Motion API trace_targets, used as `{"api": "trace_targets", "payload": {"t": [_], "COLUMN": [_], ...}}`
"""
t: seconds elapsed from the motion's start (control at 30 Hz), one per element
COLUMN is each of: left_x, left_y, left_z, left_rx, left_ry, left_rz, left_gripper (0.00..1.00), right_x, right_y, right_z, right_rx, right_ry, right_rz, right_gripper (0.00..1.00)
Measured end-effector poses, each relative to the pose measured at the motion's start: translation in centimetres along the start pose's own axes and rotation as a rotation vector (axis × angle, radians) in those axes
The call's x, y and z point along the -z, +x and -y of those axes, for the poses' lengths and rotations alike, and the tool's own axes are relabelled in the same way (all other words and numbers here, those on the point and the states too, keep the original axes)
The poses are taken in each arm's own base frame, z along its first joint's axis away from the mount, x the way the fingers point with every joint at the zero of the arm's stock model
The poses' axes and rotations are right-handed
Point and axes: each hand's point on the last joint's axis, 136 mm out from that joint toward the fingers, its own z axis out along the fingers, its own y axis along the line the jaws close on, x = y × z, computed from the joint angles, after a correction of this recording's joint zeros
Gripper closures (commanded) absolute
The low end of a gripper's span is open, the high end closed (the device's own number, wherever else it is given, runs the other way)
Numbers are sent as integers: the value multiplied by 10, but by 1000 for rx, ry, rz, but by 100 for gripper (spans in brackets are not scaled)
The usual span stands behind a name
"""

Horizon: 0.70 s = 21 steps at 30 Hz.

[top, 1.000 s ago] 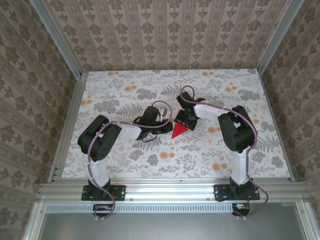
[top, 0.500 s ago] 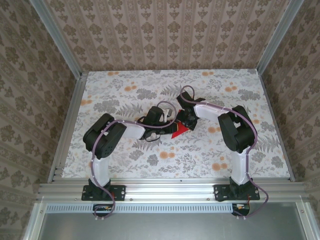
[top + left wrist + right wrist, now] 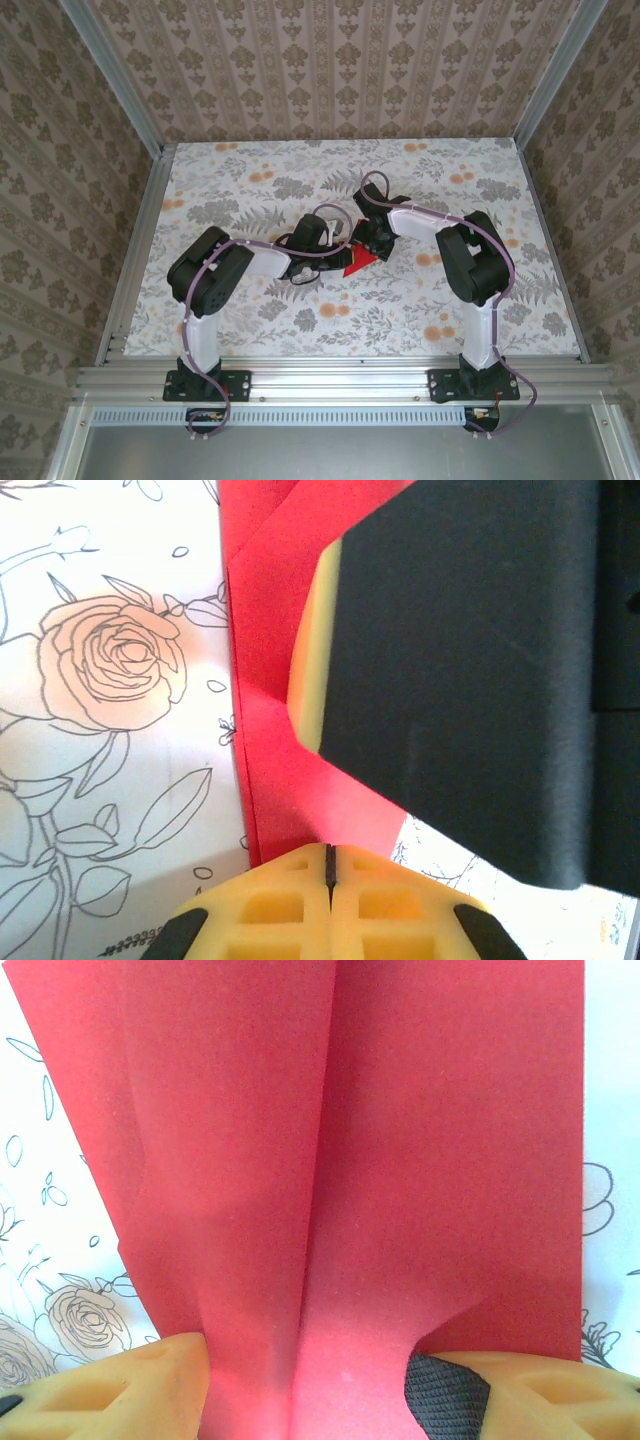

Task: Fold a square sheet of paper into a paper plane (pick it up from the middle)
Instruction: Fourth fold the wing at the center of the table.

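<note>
My left gripper, fingers pressed together, had slid onto the folded bright red paper sheet my spread right gripper straddled, likely creasing.

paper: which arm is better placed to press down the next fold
Left, probably. The left gripper is shut, its tip at the edge of the paper, fit for pressing. The right gripper is open astride the centre crease, seemingly steadying it.

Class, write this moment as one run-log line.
paper: red, centre-creased | left gripper: shut, at paper edge | right gripper: open, astride crease
</note>
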Motion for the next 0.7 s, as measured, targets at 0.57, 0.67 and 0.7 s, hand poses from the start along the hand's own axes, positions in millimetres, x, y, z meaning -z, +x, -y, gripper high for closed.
{"api": "trace_targets", "payload": {"t": [0.57, 0.67, 0.7], "left_x": [-2, -3, -3], "left_y": [2, 2, 2], "left_z": [-4, -5, -4], "left_rx": [13, 17, 19], "left_ry": [-28, -34, -34], "left_rz": [-23, -31, -35], "left_gripper": [100, 100, 100], "right_x": [6, 9, 11], "right_y": [0, 0, 0], "right_z": [-3, -6, -7], "right_rx": [-23, -20, -18], "right_ry": [-82, -127, -143], "right_rz": [-32, -35, -39], "right_gripper": [30, 27, 26]}}
